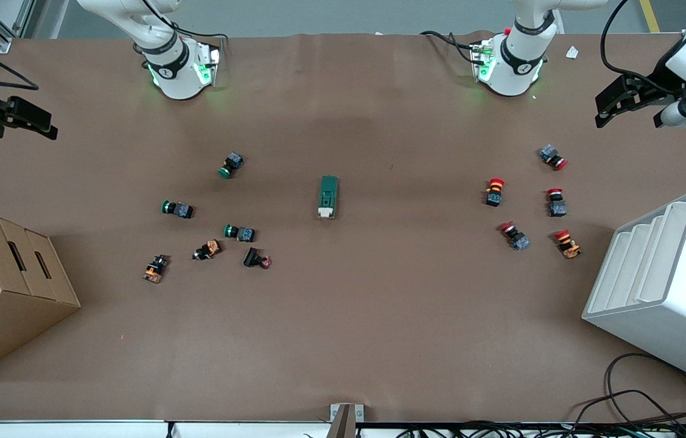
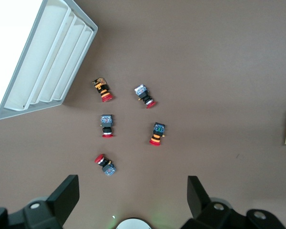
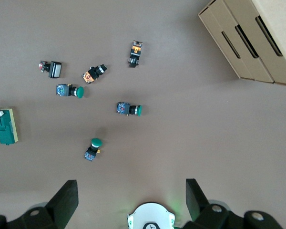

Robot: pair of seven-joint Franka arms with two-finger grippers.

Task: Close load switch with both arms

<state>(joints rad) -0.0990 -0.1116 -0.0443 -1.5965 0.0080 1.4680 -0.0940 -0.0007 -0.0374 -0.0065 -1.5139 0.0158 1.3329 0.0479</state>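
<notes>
Load switch [image 1: 328, 196] lies mid-table, alone, green body with a white end; the landmark for everything else. Its long axis runs toward and away from the front camera, white end nearer that camera. Whether its lever is already thrown or not can't be made out — the scene fits a switch yet to be closed as well as one closed with both arms drawn back.

Left gripper [image 1: 638, 100] hangs high over the left arm's end of the table, well off from the switch; in its wrist view the fingers [image 2: 64, 196] stand wide apart, holding nothing. Right gripper [image 1: 11, 115] hangs over the right arm's end, likewise well apart from the switch, fingers [image 3: 62, 200] spread, nothing between them. The switch sits about midway between the two — neither arm clearly nearer. Each would have to come in along the table's length, meeting the switch's long sides square-on.

Red-capped buttons [image 1: 528, 204] are scattered between the switch and the white tiered rack [image 1: 665, 286], toward the left arm's end. Green and black buttons [image 1: 215, 219] lie between the switch and the cardboard box [image 1: 5, 286], toward the right arm's end.

No brand, label or writing readable on any of it.
</notes>
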